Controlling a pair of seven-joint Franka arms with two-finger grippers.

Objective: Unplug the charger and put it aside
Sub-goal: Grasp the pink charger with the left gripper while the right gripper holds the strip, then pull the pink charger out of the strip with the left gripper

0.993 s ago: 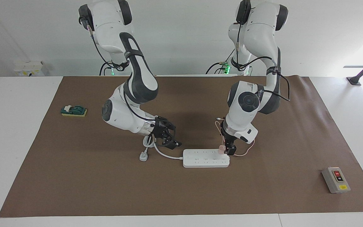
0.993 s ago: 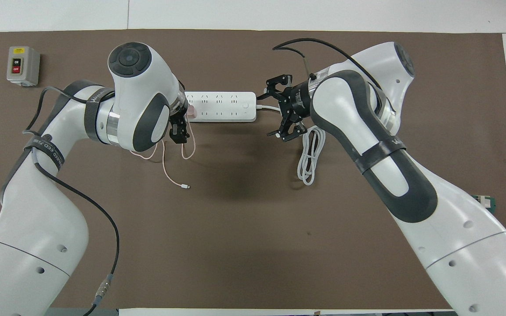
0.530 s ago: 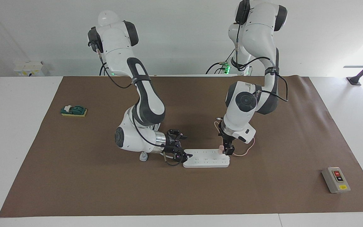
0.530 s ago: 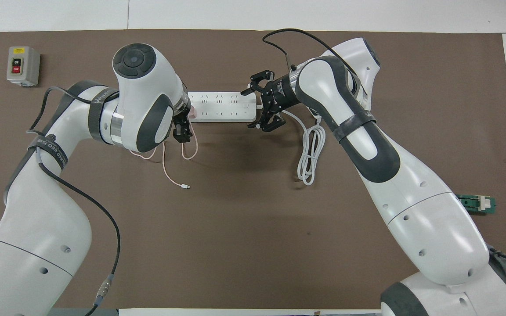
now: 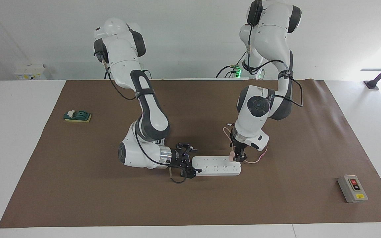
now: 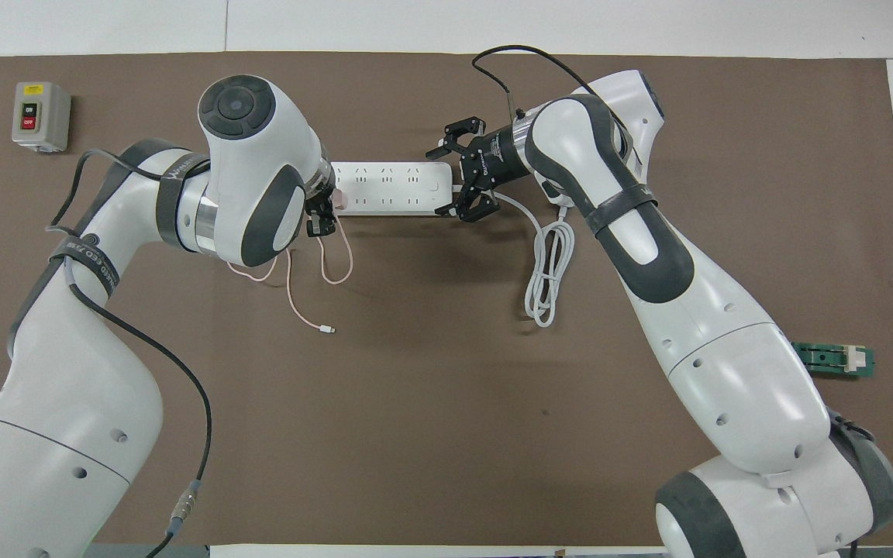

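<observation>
The pale-pink charger sits plugged into the white power strip, at the strip's end toward the left arm. Its thin pink cable loops over the mat nearer to the robots and ends in a silver connector. My left gripper is low, right at the charger. My right gripper is open, with one finger on each side of the strip's other end, where the white cord leaves it.
The strip's thick white cord lies coiled beside the right arm. A grey switch box stands toward the left arm's end. A green part on a yellow pad lies toward the right arm's end.
My right gripper has come down and moved along to the strip's cord end, and now straddles it. My left gripper has edged closer to the charger. The strip and charger have not moved.
</observation>
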